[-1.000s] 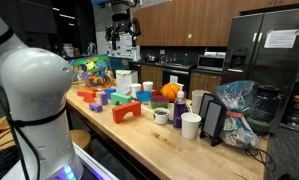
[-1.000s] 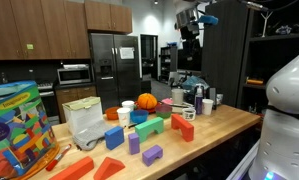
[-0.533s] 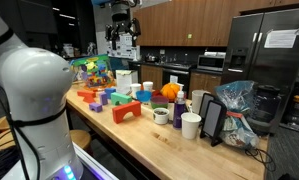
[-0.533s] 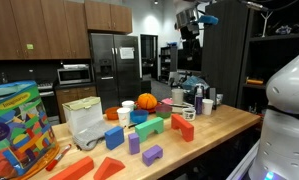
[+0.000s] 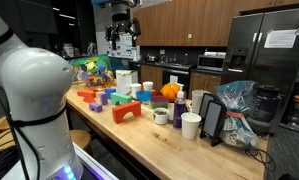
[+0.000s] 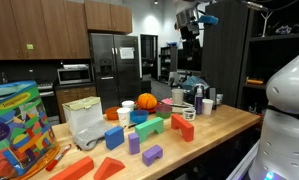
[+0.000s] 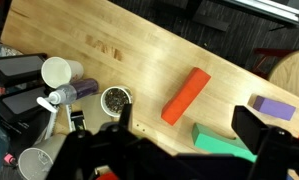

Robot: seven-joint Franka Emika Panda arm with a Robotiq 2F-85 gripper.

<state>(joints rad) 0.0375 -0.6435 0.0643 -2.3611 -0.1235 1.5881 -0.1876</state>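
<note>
Gripper [image 5: 122, 40], jaws spread and empty, hanging high above a wooden counter [image 5: 144, 138] in an exterior view; wrist view looks down on a red block [image 7: 185, 95], likely light and rigid, best pinched across its narrow width, lying beside a green block.

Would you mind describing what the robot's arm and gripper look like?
The arm is made of smooth, rounded, glossy white shells with a thin black seam at a joint. The gripper is mostly black and boxy, with dark fingers; a small blue part shows beside it in an exterior view. No markings are legible.
</note>
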